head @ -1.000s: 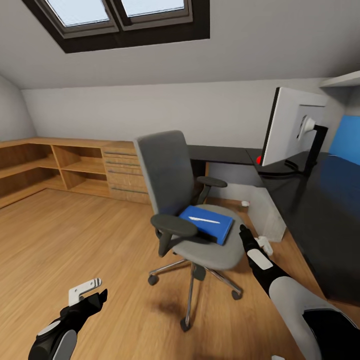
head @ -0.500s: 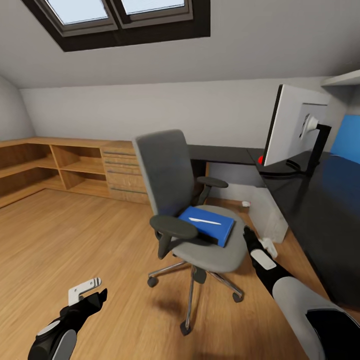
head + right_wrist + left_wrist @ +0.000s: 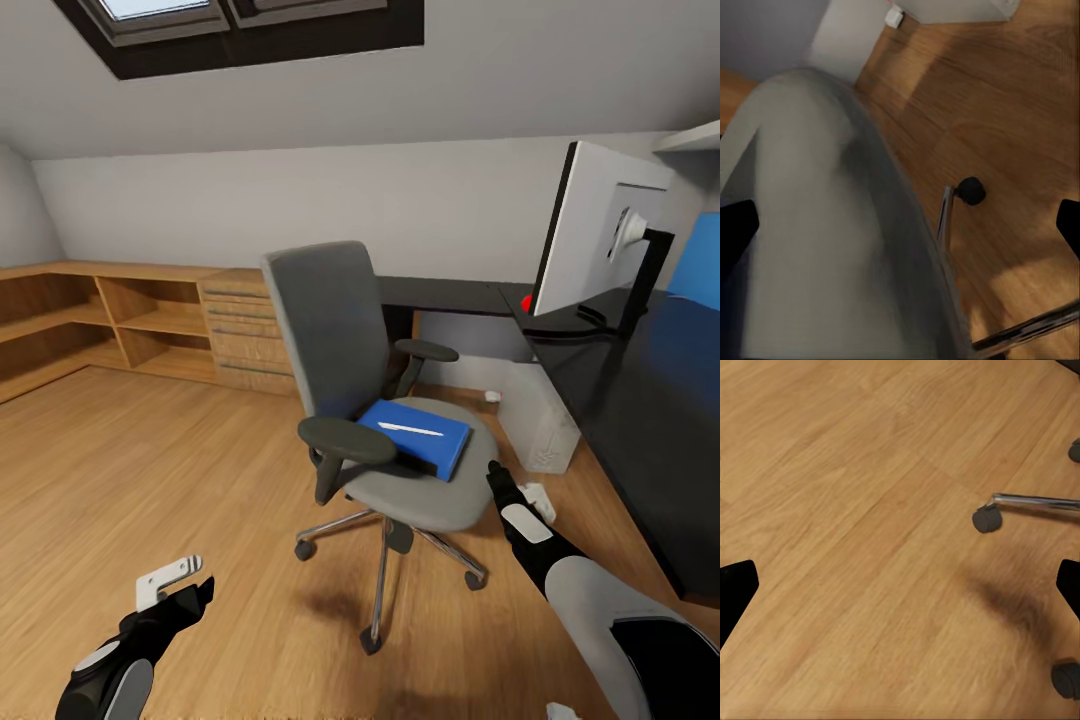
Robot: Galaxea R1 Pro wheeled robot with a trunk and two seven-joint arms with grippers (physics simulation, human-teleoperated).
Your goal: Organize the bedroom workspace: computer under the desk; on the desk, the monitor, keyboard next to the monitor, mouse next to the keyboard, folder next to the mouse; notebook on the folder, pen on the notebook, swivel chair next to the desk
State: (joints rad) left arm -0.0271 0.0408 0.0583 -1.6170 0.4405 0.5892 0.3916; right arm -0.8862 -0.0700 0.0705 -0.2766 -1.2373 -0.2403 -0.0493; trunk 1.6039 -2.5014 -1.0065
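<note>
Wooden floor [image 3: 150, 470] surrounds your swivel chair [image 3: 385, 400]; its seat holds the folder [image 3: 420, 438] with the pen [image 3: 410, 429] on top. Your left gripper [image 3: 900, 585] and right gripper [image 3: 900, 217] both hang released, empty.

Rendering evenly and fairly brightly, with soft daylight coming down from the skylight [image 3: 250, 25] overhead. Casting a soft, dark smudge of shadow on the wood floor [image 3: 150, 470] beneath the swivel chair [image 3: 375, 400], repeating as a blurred patch in the left wrist view. Reflecting blue in the glossy black top of the table [image 3: 640, 400]. Stretching and leaning straight lines toward the edges of the head view. Blurring the grey seat [image 3: 817, 225] up close in the right wrist view, while keeping the floor planks fairly sharp. Showing no harsh glare anywhere.
</note>
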